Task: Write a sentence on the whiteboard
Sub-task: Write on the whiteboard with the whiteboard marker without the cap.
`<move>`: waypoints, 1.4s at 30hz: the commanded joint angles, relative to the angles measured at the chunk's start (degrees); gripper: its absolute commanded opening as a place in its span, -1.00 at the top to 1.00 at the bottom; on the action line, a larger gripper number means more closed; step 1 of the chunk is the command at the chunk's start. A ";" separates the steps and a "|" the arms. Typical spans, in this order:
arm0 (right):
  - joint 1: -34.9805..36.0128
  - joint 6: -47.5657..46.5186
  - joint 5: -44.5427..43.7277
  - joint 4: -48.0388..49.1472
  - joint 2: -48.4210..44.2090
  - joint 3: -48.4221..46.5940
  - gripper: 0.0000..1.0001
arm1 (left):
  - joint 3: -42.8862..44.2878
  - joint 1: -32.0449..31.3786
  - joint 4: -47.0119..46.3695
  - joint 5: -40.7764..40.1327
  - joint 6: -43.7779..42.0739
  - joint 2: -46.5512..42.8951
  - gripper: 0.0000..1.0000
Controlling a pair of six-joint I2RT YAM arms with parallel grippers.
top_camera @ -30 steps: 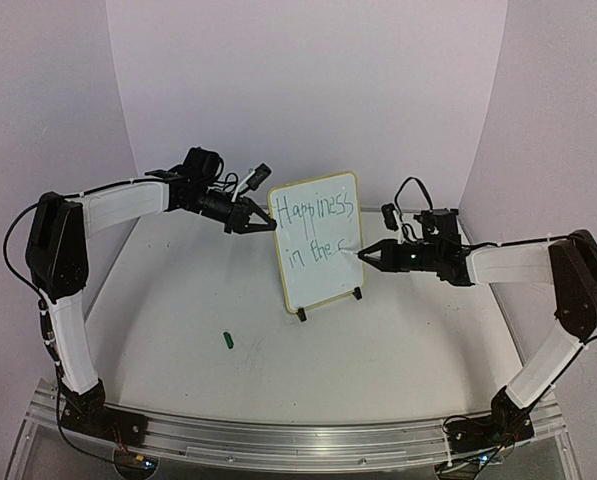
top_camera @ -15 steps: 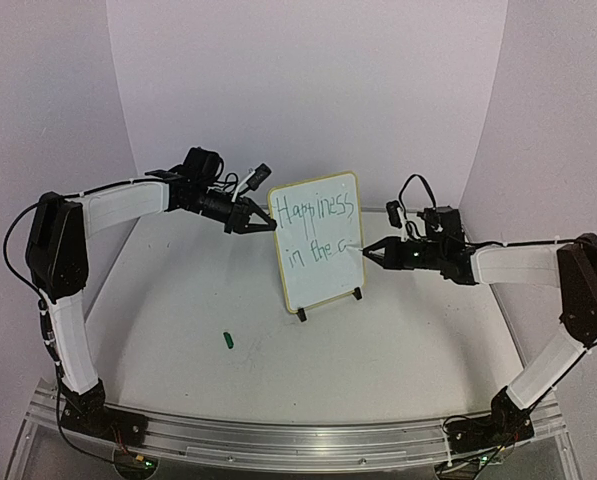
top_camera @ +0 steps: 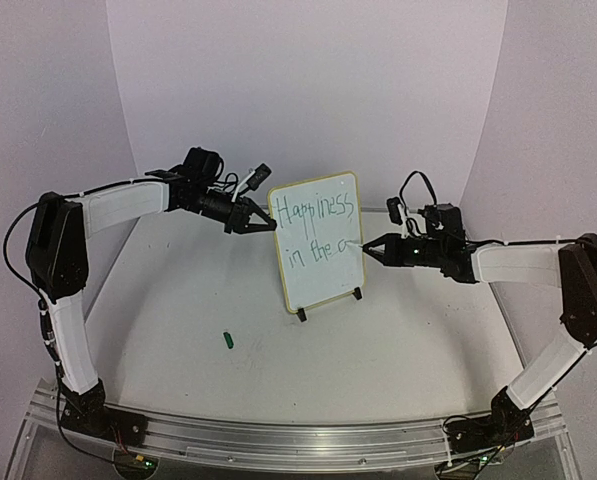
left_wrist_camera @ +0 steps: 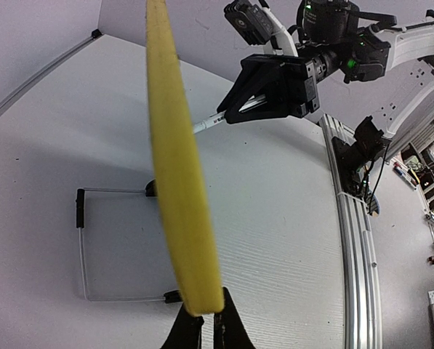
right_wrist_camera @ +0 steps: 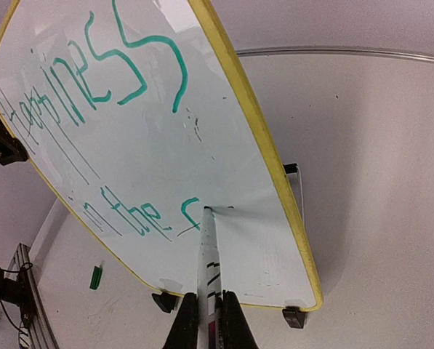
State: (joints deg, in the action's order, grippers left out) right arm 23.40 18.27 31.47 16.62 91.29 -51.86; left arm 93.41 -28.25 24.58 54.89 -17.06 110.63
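Since a second ago my right claw [top_camera: 370, 245] has edged up the whiteboard [top_camera: 328, 285], and the last green letter has grown.
A green cap [top_camera: 229, 340] lies on the table [top_camera: 178, 300]; my left claw [top_camera: 268, 226] is pinched shut on the upright whiteboard's left edge; the sentence [top_camera: 318, 210] reads "Happiness in the"; my right claw is clamped round the marker [right_wrist_camera: 208, 251], tip touching the whiteboard.

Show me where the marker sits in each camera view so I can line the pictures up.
Top external: right of centre, the marker is a short white stub between the right hand and the whiteboard.
Left wrist: the marker is upper middle, just right of the board's yellow edge.
Right wrist: the marker is bottom centre, tip on the board.
Shared landmark: the whiteboard's yellow frame.
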 commanded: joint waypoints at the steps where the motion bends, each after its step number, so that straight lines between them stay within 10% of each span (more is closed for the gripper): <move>1: -0.21 0.35 0.09 2.47 -1.44 -2.55 1.00 | -0.11 -1.90 7.15 -1.48 -0.93 0.74 1.00; 42: -0.24 2.15 -1.81 3.42 -5.42 3.26 1.00 | -0.09 -2.04 7.16 -1.48 -0.82 0.55 1.00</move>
State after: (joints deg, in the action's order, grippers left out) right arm 23.38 19.83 29.50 17.97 89.46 -48.60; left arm 93.43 -28.36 24.58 54.92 -17.10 110.63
